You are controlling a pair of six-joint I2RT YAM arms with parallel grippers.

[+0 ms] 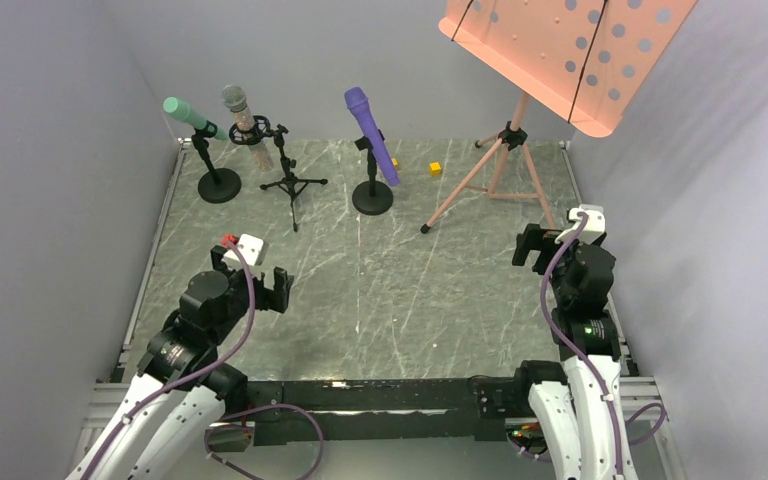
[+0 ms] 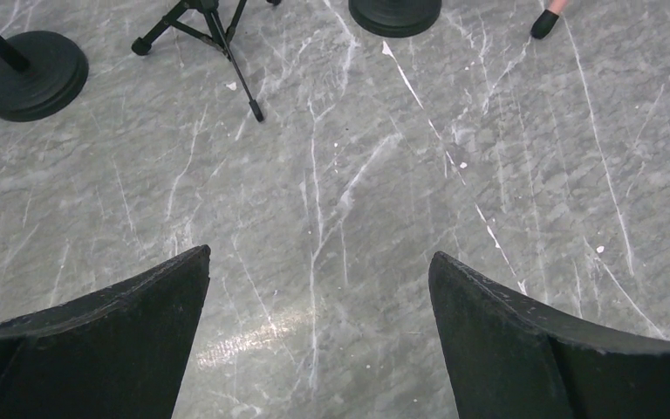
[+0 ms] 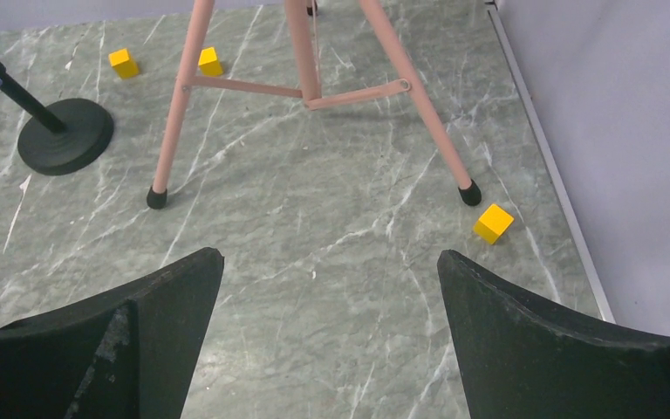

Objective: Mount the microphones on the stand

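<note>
- The left gripper (image 2: 318, 253) hovered over bare marble table (image 1: 410, 290) at the near left. Its jaws were spread wide and held nothing.
- The right gripper (image 3: 331, 252) hung at the near right. It was likewise wide open with nothing between its fingers.
- The teal-green microphone (image 1: 188, 114) sat clipped in the far-left round-base stand (image 1: 219, 185). It was tilted, with its head pointing up and to the left.
- The glittery microphone (image 1: 240, 115) sat just to the right of the teal-green one, held in the clip of the small black tripod stand (image 1: 293, 183). Its silver mesh head pointed upward.
- The purple microphone (image 1: 370, 130) sat in the middle round-base stand (image 1: 372, 196) near the far centre. It slanted, with its head up and to the left and its tail down and to the right.
- All three microphones were well apart from both grippers.
- The pink music stand (image 1: 570, 50) rose at the far right on three spread legs, and its perforated desk reached the top edge of the overhead view.
- Two yellow cubes (image 3: 123, 63) lay on the table behind the music stand's left leg. A third yellow cube (image 3: 493, 223) lay just beside its right foot, near the table's right rail.
</note>
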